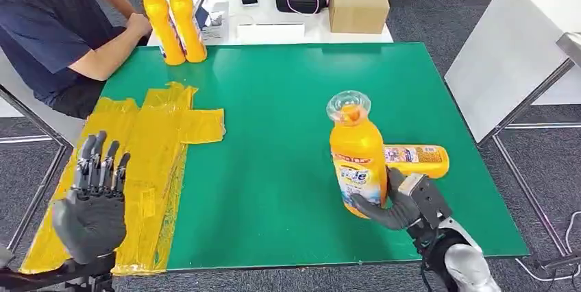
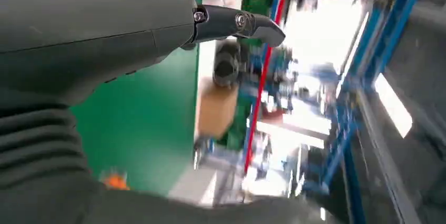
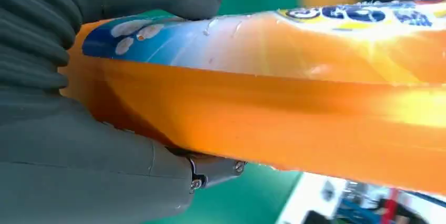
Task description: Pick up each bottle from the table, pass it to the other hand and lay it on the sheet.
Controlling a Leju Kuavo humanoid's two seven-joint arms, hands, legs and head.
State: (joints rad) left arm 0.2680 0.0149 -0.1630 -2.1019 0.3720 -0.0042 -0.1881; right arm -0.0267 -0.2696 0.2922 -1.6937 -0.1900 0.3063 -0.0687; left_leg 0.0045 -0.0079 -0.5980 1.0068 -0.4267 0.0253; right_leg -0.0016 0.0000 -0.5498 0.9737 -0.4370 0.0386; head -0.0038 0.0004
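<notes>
The right hand (image 1: 401, 203) clamps the base of an upright orange bottle (image 1: 356, 158) above the green mat (image 1: 274, 120); another bottle (image 1: 416, 158) lies just behind. The left hand (image 1: 92, 199) hovers, fingers spread, over the yellow sheet (image 1: 161, 141). Two bottles (image 1: 175, 21) stand beside a seated person (image 1: 55, 25).

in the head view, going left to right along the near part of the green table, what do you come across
Left hand open over the yellow sheet → bare green table → upright orange bottle held by the right hand → orange bottle lying on its side.
</notes>
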